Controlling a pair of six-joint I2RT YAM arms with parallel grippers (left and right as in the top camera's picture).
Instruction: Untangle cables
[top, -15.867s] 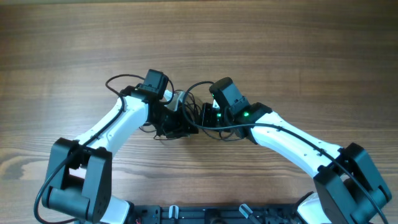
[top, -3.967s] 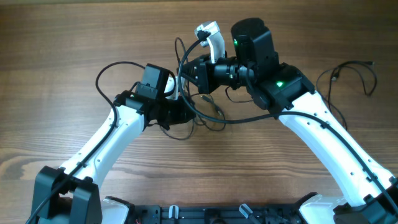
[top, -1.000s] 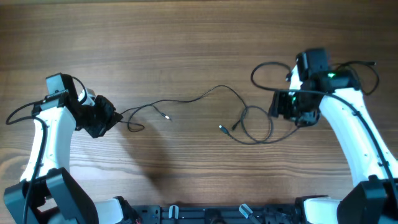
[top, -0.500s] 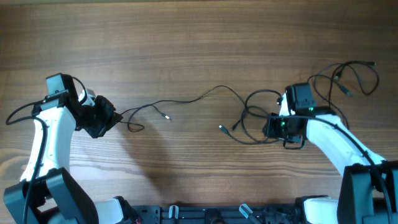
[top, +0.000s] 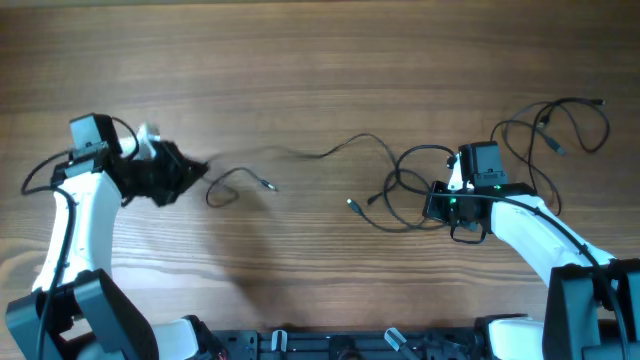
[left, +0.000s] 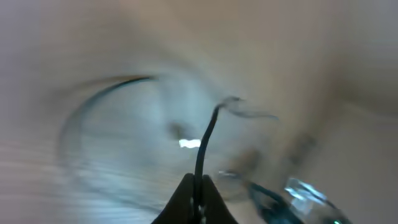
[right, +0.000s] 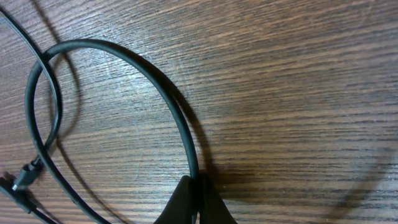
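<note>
Nearest, at 3 o'clock: looped cables (right: 175, 107), pinched tight in the right pincer (top: 438, 206). From there, strung lengthwise from 3 to 9 o'clock across the worktop (top: 300, 60) into the left pincer (top: 172, 178), clamped on the cord and blurred. Farther off, at 2 o'clock, lying apart: a loose cord (top: 565, 115).

- Cables (right: 87, 43): plain black with silver metal plug tips, no markings.
- Table (top: 320, 60): mid-brown wood, with finer, darker grain running across it in long streaks.
- Left arm (top: 75, 230): white shell, black joints and black end.
- Right arm (top: 530, 232): white shell, black joints.
- Light (top: 451, 198) on the right arm: bright green.
</note>
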